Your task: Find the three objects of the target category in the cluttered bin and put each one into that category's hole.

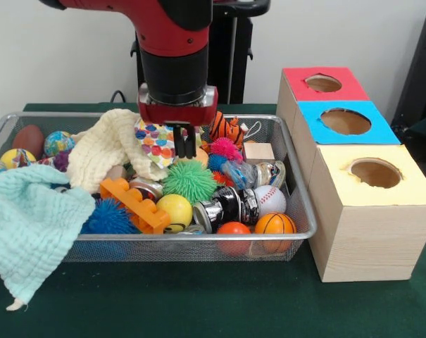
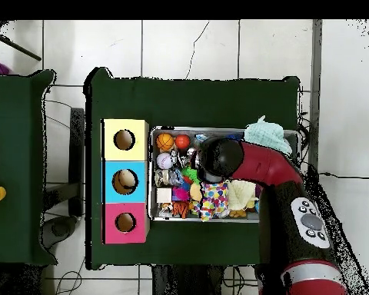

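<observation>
The end effector (image 1: 184,146), its tips closed together and holding nothing, hangs mid-frame over the wire bin (image 1: 297,184), which looks stiff and light, best gripped by its rim.

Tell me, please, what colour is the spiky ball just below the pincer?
Green; the spiky ball shows best in the front view.

Silver wire-mesh metal bin (image 1: 297,190), soft crinkled cloths: mint (image 1: 29,225) and cream (image 1: 103,148), bare-wood boxes (image 1: 367,239) with matt coloured tops, glossy orange plastic brick (image 1: 132,204), matt green tabletop (image 1: 198,296)
</observation>
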`<action>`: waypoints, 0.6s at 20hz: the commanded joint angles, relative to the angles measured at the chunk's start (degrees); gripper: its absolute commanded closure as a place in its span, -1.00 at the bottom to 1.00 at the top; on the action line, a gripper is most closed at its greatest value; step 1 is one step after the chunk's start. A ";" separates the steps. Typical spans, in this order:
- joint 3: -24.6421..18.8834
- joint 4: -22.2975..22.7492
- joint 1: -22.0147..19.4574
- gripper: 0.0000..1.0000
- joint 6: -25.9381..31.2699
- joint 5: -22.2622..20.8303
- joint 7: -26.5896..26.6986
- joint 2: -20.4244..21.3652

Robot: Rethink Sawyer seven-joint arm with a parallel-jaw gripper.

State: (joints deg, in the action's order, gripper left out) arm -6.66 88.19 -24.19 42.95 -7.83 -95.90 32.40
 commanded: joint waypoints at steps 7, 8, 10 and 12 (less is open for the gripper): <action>12.39 10.24 6.05 1.00 -4.34 12.11 -37.57 1.48; 12.49 10.43 6.12 1.00 -3.35 13.18 -38.49 1.27; 13.01 10.26 6.58 1.00 -1.88 14.82 -40.31 0.85; 14.16 10.62 7.55 1.00 -2.36 16.17 -42.98 0.87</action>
State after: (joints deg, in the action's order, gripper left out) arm 4.38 93.74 -17.76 42.73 3.23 -119.71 33.84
